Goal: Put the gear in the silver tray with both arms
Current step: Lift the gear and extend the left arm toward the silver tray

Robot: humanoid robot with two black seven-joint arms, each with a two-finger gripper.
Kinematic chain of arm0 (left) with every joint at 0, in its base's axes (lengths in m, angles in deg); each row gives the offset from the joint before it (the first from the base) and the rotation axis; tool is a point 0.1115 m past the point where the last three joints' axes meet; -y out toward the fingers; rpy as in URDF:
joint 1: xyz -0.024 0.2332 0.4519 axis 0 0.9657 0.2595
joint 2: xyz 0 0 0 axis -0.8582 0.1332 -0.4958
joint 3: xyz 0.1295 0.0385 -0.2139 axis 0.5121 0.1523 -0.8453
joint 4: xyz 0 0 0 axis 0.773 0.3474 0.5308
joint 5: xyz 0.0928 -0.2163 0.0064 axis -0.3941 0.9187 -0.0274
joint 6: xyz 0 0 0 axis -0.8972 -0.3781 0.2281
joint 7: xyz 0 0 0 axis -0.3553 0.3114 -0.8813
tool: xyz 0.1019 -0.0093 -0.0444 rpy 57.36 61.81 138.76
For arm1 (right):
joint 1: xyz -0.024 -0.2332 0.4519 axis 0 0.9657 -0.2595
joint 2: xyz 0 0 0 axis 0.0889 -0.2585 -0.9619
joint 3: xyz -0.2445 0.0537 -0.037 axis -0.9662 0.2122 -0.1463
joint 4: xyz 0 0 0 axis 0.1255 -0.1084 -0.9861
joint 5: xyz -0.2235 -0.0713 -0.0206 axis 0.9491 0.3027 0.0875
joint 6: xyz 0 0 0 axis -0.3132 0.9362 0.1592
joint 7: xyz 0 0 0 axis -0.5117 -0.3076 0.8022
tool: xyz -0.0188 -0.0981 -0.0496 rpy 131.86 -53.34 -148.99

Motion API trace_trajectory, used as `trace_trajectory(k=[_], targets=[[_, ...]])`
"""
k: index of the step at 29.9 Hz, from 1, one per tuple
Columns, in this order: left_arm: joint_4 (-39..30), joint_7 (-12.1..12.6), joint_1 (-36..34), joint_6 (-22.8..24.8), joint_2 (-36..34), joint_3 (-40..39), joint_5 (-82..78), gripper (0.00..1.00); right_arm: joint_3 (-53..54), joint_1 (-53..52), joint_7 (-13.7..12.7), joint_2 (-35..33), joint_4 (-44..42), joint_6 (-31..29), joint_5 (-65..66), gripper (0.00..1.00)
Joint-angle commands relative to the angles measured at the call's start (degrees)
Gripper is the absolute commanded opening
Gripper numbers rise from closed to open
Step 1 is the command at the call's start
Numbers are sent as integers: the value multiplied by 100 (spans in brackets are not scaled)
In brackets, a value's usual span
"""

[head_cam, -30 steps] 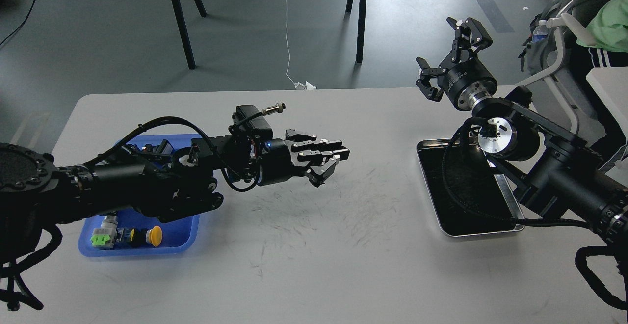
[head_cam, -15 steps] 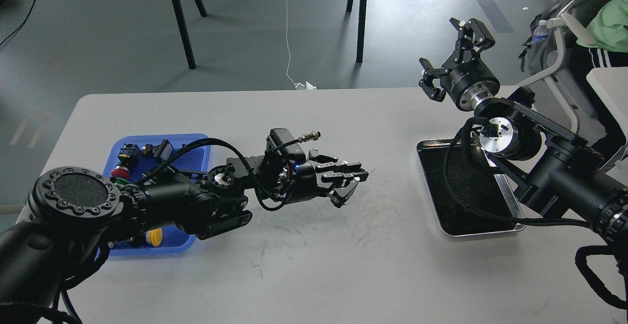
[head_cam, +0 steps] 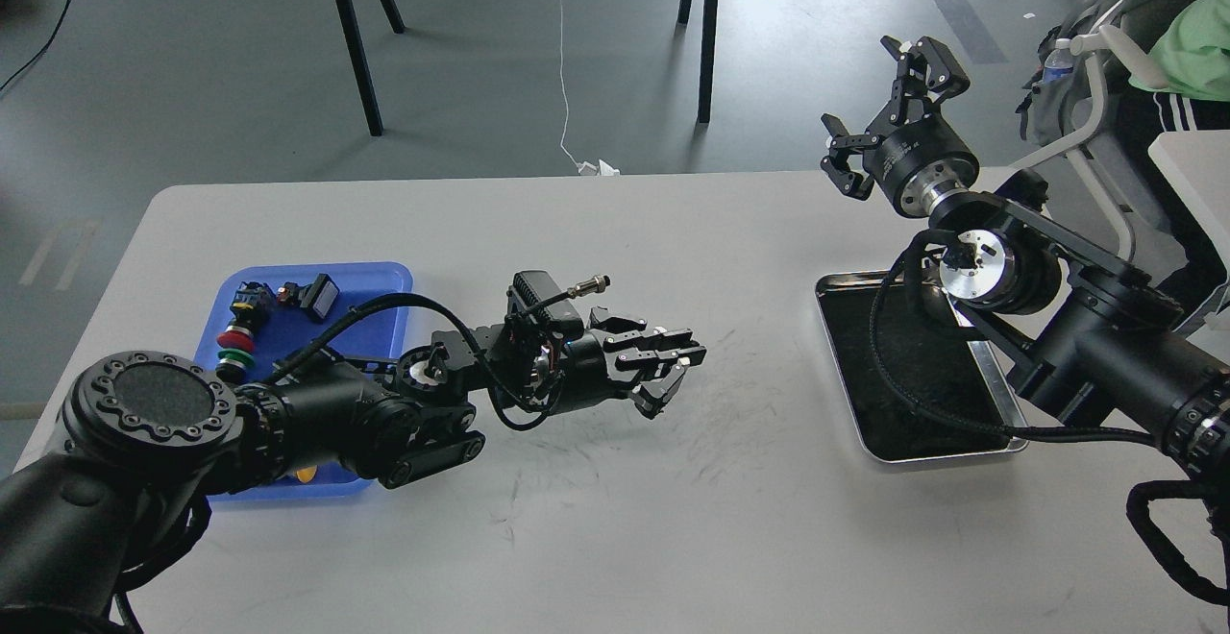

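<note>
The silver tray (head_cam: 937,458) lies at the right of the white table, its black inner surface empty where it shows; my right arm hides part of it. My left gripper (head_cam: 673,372) hovers low over the table's middle, pointing right, well left of the tray. Its dark fingers lie close together, and I cannot tell whether anything is between them. No gear shows clearly anywhere. My right gripper (head_cam: 889,115) is raised beyond the tray's far end, over the table's back edge, with its jaws wide open and empty.
A blue plastic tray (head_cam: 384,279) at the left holds a red-and-green button (head_cam: 231,341) and small black parts (head_cam: 317,296); my left arm covers its front. Black stand legs (head_cam: 351,38) rise behind the table. A chair and a person (head_cam: 1192,48) are at the far right.
My left arm swung its gripper right, away from the blue tray, then drew back slightly left and lower; its elbow came into view. My right gripper shifted slightly and has held still since.
</note>
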Motion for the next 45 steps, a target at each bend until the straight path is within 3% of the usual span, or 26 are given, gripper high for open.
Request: trace_trajectory(k=[1,10,24,32,38,45], targets=[[-91,0,-8,-33,0,2,-14,14,0,0,0,0,1,0,0,98],[-109,0,-16,-33,0,-7,4,16,0,0,0,0,0,0,9,98],[-100,0,-16,-33,0,-42,56,33,0,-9,0,0,-8,0,9,98],[-91,0,-69,-24,0,-51,56,49,-289,-254,0,-88,-26,9,0,98],[-74,0,-87,-24,0,-243,170,52,-457,-360,0,-158,-131,0,9,98],[-65,0,-315,-24,-70,-982,548,77,-1695,-791,-18,-422,-61,-26,9,98]])
